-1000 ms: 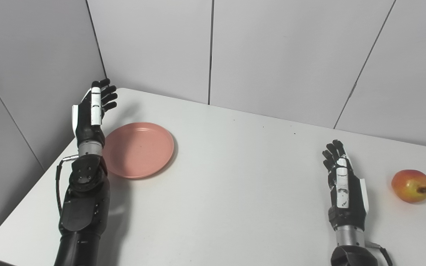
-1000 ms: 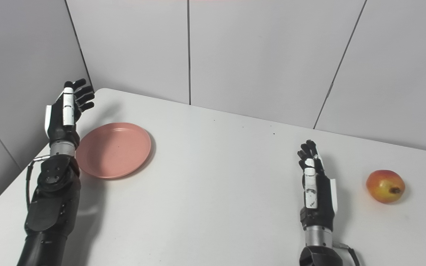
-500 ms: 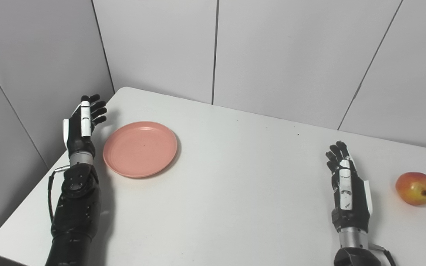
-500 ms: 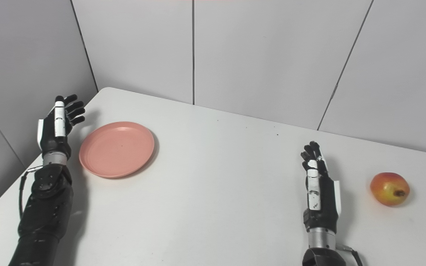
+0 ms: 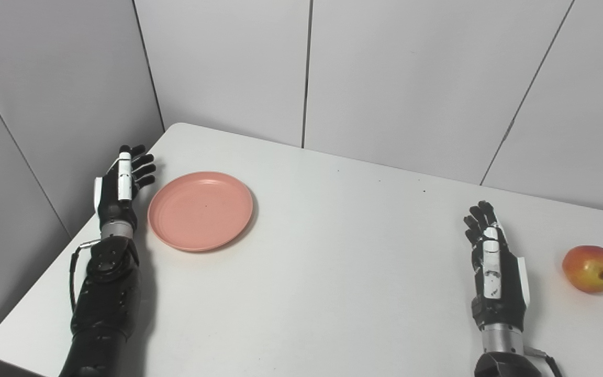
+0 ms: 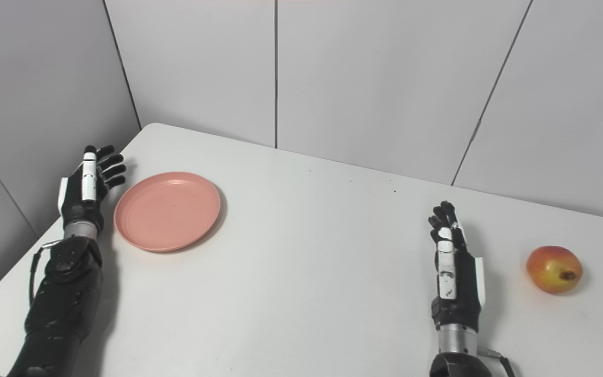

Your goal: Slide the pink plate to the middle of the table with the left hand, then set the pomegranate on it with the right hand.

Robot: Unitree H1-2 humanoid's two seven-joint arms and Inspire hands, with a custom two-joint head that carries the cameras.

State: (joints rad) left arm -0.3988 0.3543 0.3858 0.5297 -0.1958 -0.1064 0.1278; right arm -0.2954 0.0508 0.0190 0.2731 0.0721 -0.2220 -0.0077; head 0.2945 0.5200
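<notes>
At mid-left of the frame the round, smooth, shallow pink plate (image 5: 200,210) lies on the matte white table (image 5: 333,272) just beside the empty, spread-fingered left hand (image 5: 118,189), while the glossy red-yellow pomegranate (image 5: 591,268) sits at far right near the right hand (image 5: 495,269), likewise splayed and empty.

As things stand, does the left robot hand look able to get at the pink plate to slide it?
Probably yes. The left robot hand is open just left of the pink plate, with nothing on the table between them.
</notes>
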